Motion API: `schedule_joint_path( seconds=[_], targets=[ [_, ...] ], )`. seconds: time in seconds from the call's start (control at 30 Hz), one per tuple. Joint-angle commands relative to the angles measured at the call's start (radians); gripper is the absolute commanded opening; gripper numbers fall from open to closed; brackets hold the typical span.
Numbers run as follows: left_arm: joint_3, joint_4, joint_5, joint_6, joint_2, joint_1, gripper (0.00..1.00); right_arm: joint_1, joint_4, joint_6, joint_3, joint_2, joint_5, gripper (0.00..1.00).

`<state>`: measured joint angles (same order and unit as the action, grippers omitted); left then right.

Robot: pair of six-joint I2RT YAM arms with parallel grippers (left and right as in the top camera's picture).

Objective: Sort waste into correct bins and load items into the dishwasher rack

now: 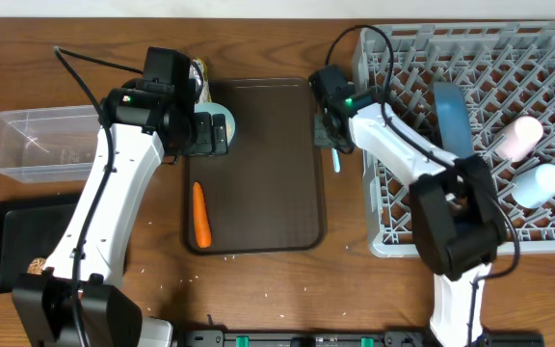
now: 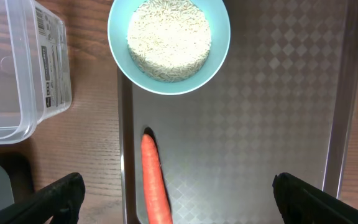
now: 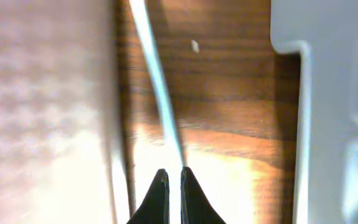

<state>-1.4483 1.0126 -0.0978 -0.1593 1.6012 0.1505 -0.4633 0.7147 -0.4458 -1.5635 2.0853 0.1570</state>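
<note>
A pale bowl (image 2: 169, 43) full of white rice sits at the far left corner of the dark brown serving tray (image 1: 268, 173). An orange carrot (image 1: 200, 214) lies along that tray's left edge, also in the left wrist view (image 2: 154, 180). My left gripper (image 2: 179, 199) is open above the tray, with nothing between its fingers and the bowl ahead. My right gripper (image 3: 174, 180) is low over the table between tray and grey rack (image 1: 470, 145), closed on the end of the pale spoon (image 3: 157, 81). In the rack stand a blue plate (image 1: 451, 116), a pink cup (image 1: 518, 135) and a light blue cup (image 1: 538, 183).
The clear tub (image 1: 37, 145) stands left of the tray, also in the left wrist view (image 2: 17, 68). The black tray (image 1: 8, 241) at the front left holds a brown food lump (image 1: 37, 265). Loose rice grains (image 1: 215, 257) lie near the serving tray's front edge.
</note>
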Motion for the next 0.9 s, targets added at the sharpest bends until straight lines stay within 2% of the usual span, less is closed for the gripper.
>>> schedule_joint_path(
  seconds=[0.0,0.2,0.33,0.47,0.63,0.87],
  targets=[
    [0.003,-0.001,0.012,0.009,0.005,-0.006,0.98,-0.011,0.007,0.029,-0.008,-0.092,0.002,0.01],
    [0.003,-0.001,0.012,0.009,0.005,-0.006,0.98,-0.011,0.018,0.037,-0.007,-0.144,0.003,0.04],
    [0.003,-0.001,0.012,0.009,0.005,-0.006,0.98,-0.012,0.023,0.092,0.000,-0.117,0.004,0.17],
    [0.003,-0.001,0.012,0.009,0.005,-0.006,0.98,-0.012,0.021,0.136,0.003,-0.045,0.012,0.25],
    [0.003,-0.001,0.012,0.009,0.005,-0.006,0.98,-0.012,-0.014,0.245,0.003,0.041,0.013,0.28],
    [0.003,-0.001,0.012,0.009,0.005,-0.006,0.98,-0.001,-0.042,0.262,0.003,0.085,0.059,0.27]
  ],
)
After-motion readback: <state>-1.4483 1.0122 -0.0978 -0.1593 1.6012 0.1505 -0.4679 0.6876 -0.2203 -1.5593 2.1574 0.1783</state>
